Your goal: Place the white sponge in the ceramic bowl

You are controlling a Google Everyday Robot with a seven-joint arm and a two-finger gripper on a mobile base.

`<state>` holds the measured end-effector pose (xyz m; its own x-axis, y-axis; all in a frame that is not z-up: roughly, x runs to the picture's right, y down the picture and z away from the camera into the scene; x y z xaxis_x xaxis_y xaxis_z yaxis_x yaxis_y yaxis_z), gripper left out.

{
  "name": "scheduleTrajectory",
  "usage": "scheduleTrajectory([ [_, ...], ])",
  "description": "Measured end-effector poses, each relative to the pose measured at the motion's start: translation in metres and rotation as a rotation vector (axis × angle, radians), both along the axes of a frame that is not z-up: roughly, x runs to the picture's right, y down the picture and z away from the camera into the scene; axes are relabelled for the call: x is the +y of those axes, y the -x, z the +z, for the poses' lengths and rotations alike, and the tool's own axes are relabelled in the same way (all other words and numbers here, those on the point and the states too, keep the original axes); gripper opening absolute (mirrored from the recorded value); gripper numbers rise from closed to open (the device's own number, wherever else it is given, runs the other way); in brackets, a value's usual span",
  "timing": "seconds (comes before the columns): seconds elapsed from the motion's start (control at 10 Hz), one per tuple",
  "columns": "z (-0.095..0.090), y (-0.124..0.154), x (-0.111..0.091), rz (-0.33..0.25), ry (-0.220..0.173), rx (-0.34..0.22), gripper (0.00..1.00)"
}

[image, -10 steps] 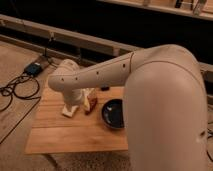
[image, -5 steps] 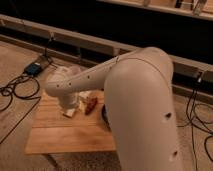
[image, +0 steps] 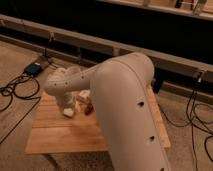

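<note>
White plastic fills a good part of the view: the robot's arm (image: pixel 125 110) rises thick from the lower right, bends over the table and narrows leftward to a joint. From there it drops to the gripper (image: pixel 66 102), which hangs low over the left half of the wooden table (image: pixel 55 137). The bare boards run from under the gripper toward the near edge and out to the left.

Past the table's left edge, well away from the gripper, black cables (image: pixel 15 92) loop over the floor. A small dark power box (image: pixel 34 68) lies beyond them.

Just right of the gripper and a little farther back sits a pale box (image: pixel 83 94). A small brown thing (image: pixel 89 106) lies nearer, also on the gripper's right. I cannot make out what it is.

The sponge (image: pixel 68 113) is the small pale block right under the gripper's tip, on the boards or barely off them. It is either touching the tip or just beside it. I cannot tell whether the gripper has closed on it or is only poised over it, and the sponge's long side is too unclear to call.

The bowl does not show. The arm's thick upper part covers much of the right side of the table, so if the bowl is on the table it must lie to the gripper's right, behind that bulk. My guess is that the carry runs rightward from here, past the box and the brown thing.
</note>
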<state>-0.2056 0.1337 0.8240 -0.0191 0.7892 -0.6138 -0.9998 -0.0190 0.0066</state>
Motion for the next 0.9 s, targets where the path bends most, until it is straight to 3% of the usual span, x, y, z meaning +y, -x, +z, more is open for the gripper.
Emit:
scheduleTrajectory([
  [0.4, 0.024, 0.029, -0.005, -0.015, 0.016, -0.062, 0.65],
  [0.9, 0.056, 0.024, -0.009, 0.002, 0.031, -0.028, 0.65],
])
